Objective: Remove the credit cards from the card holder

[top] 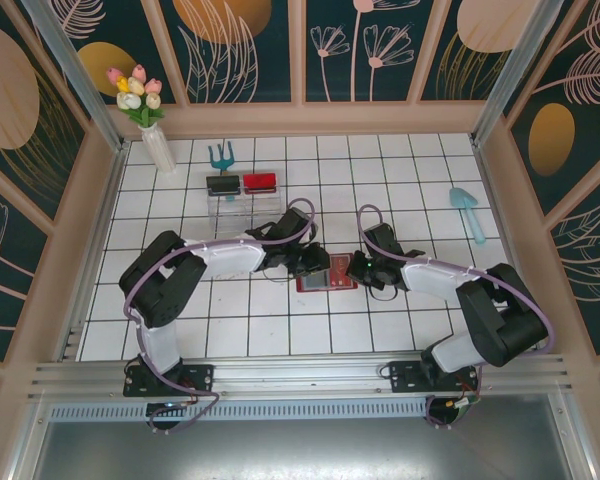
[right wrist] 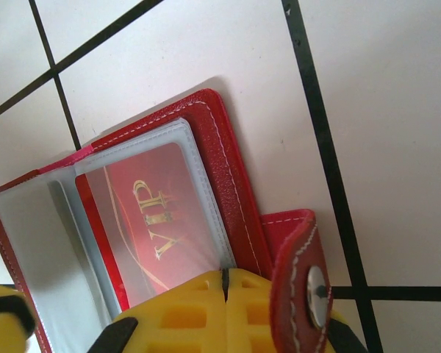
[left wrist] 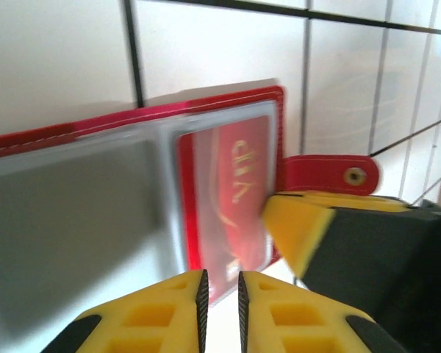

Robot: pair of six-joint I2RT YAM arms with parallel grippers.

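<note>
My left gripper (left wrist: pixel 220 294) has its fingers parted by a narrow slit at the clear pocket's (left wrist: pixel 81 213) edge, gripping nothing I can make out. My right gripper (right wrist: pixel 226 294) is clenched, tips against the card holder (right wrist: pixel 234 165) beside its snap tab (right wrist: pixel 294 243). The holder lies open on the white tiles (top: pixel 270 335) between my wrists, with a red VIP credit card (right wrist: pixel 151 220) in its right pocket.

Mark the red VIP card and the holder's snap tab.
red VIP card (right wrist: pixel 148 220): right wrist view, middle of its face, by the gold lettering.
snap tab (left wrist: pixel 316 175): left wrist view, red leather beside the stud.
</note>
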